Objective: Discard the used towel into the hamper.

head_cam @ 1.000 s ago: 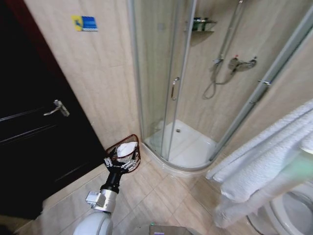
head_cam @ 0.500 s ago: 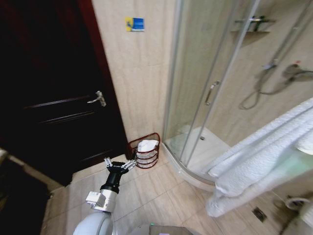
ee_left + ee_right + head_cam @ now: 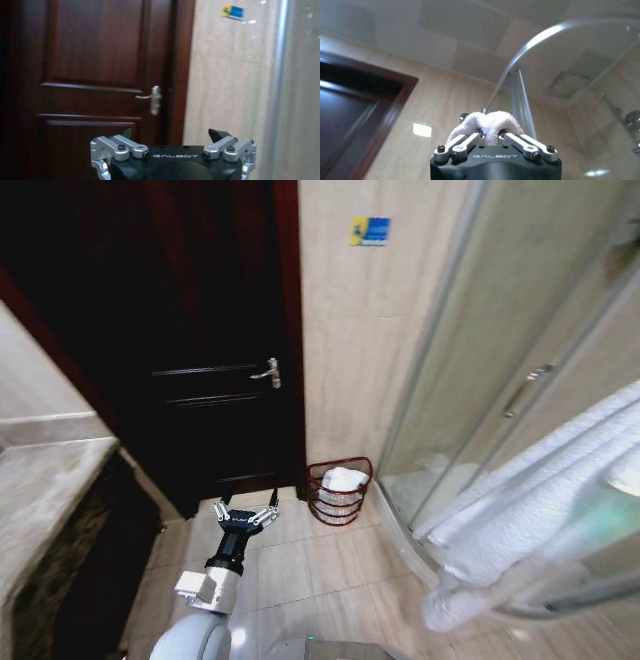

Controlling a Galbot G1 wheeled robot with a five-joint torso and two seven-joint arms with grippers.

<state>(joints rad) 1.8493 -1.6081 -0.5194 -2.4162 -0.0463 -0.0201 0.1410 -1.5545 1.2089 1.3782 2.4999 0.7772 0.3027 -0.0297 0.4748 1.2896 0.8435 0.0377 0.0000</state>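
The right gripper is pinching a fold of the white towel, its fingers pressed together on the cloth, and in the head view the rest of the towel is hanging in long folds down the right side of the scene. The hamper is sitting on the tiled floor against the beige wall, between the dark wooden door and the glass shower enclosure, well apart from the held towel, and it is already holding some white cloth. The left gripper is hanging low over the floor with its fingers spread and holding nothing, near the hamper on the door side. To do this step well, the robot is likely needing to get the right arm squarely above the hamper's rim before letting go, since the basket is narrow and a long towel will spill over the side if dropped from off-centre. Lowering the trailing end in first and releasing only once the bulk is inside looks like the safer way, with the left arm keeping out of the drop path.
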